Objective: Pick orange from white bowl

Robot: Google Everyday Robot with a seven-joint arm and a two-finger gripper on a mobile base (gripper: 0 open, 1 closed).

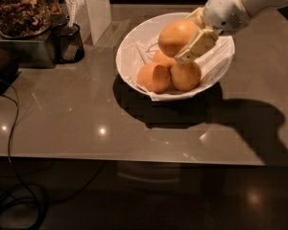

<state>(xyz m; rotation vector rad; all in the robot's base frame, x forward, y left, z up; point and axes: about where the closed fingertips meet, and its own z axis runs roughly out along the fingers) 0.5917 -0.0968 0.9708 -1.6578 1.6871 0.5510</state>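
The white bowl, lined with crumpled white paper, stands at the back middle of the grey counter. My gripper reaches in from the upper right and is shut on the orange, the largest fruit, holding it lifted above the others, over the bowl. One pale finger lies across the orange's right side; the other is hidden behind it. Three smaller oranges stay in the bowl: one at front left, one at front right, and one partly hidden behind them.
A dark mesh cup stands left of the bowl. A glass jar of nuts sits on a metal base at far left. A white box stands behind. A black cable hangs over the counter's front left edge.
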